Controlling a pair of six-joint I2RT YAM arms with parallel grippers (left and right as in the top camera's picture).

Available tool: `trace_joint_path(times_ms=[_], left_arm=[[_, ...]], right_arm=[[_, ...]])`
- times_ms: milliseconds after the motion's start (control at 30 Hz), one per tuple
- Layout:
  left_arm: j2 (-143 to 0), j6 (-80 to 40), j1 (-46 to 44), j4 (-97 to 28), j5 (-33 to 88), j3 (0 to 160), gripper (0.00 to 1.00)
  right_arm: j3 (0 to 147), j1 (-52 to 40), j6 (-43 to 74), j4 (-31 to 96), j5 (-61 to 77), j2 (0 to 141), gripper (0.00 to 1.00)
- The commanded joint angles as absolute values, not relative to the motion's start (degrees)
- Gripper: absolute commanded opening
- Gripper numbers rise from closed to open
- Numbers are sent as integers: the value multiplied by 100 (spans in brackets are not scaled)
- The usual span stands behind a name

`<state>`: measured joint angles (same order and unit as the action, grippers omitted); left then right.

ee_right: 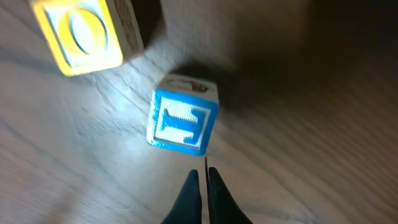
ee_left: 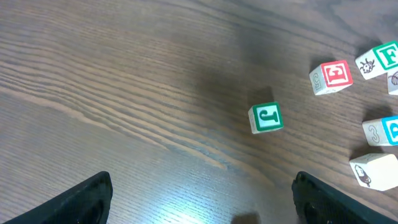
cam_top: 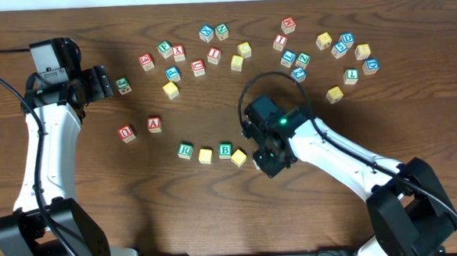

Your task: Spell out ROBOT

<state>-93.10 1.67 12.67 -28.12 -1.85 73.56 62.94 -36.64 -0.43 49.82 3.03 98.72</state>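
1. The right tool (ee_right: pixel 202 177) is clenched, its fingertips pressed together with nothing between them.
2. In the right wrist view the T cube (ee_right: pixel 182 121) lies free on the surface (cam_top: pixel 178 217) just at 12 o'clock of those fingertips. It is blue-framed, turned askew, and apart from the tips.
3. From overhead, four cubes run in a row from 9 o'clock to 3 o'clock: R cube (cam_top: pixel 184 151), first yellow cube (cam_top: pixel 206 155), B cube (cam_top: pixel 225 150), second yellow cube (cam_top: pixel 239 157). Small gaps separate them.
4. The right tool sits just at 3 o'clock of the second yellow cube and covers the T cube in the overhead view.
5. In the right wrist view a yellow cube lies at 10 o'clock of the T cube, near but not touching it.
6. The left tool (ee_left: pixel 202 205) is released, fingers wide, holding nothing, well apart from the row at its 10 o'clock.
7. A green J cube (ee_left: pixel 266 118) lies ahead of the left tool.
8. The A cube (cam_top: pixel 155 124) and U cube (cam_top: pixel 126 132) lie at 10 o'clock of the R cube.
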Motion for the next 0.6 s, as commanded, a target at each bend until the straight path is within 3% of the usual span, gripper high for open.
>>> trace_joint_path(times_ms=[0,567], left_arm=[[-9183,139,1278,-2829,-196,7330,91],[-9183,139,1278,-2827,-196,7330,91]], right_arm=[[5977,-3647,-395,4840,526,9839,1],[5677,-3636,-1269,4189,703,9856,1]])
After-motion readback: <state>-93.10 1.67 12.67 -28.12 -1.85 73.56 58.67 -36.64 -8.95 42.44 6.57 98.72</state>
